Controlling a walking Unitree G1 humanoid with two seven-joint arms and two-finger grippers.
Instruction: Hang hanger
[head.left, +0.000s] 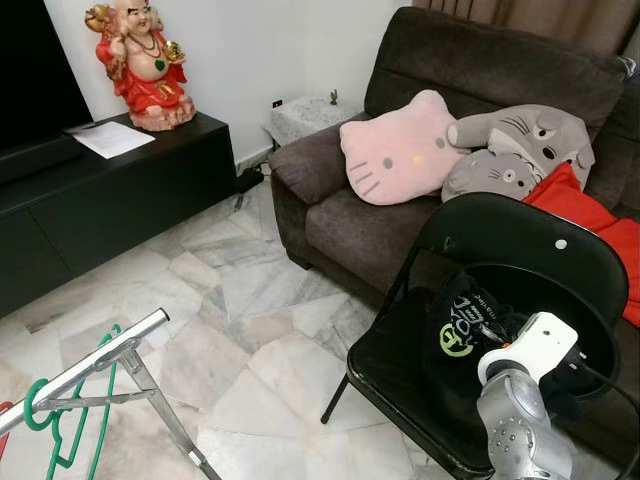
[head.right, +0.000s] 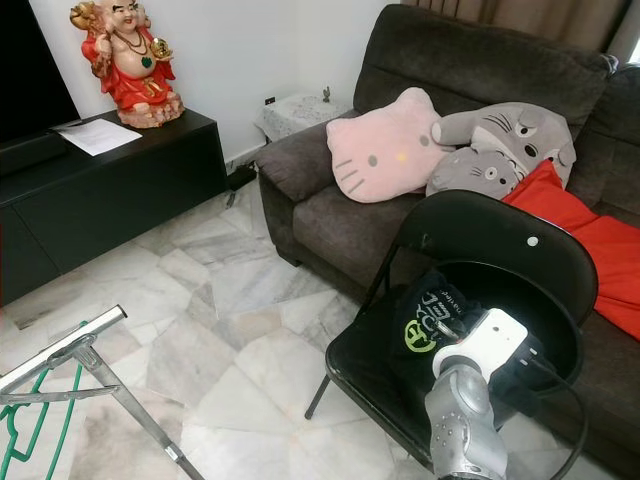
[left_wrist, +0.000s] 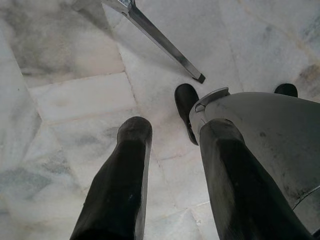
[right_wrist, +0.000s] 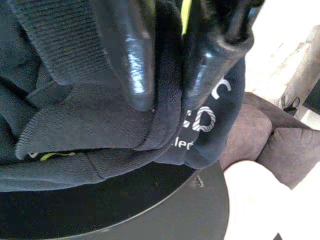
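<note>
The right gripper (right_wrist: 167, 75) is down on the chair (head.left: 560, 262), its two black fingers (right_wrist: 127, 55) pinching a fold of the dark shirt (head.left: 462, 325) between them, cloth bunched up on both sides of the pinch. Under the shirt is a black tub on the chair's seat, and just behind the gripper rises the chair's rounded back. Past that back sits the brown sofa (head.left: 340, 225), with a pink cat pillow (head.left: 400, 150), a grey plush (head.left: 520, 140) and a red cushion (head.left: 600, 230) lying on it. Well away from the gripper, across the marble floor (head.left: 250, 340) on the robot's left, a silver rack (head.left: 95, 370) slants up, and a green hanger (head.left: 75, 415) hooks over its rail and hangs below it. Beyond the rack a black cabinet (head.left: 120, 190) runs along the wall, carrying a sheet of paper (head.left: 110, 138) and a red figurine (head.left: 145, 65). The left gripper (left_wrist: 170, 145) hangs low over the floor with its fingers spread and nothing between them, near the foot of a rack leg (left_wrist: 162, 40).
</note>
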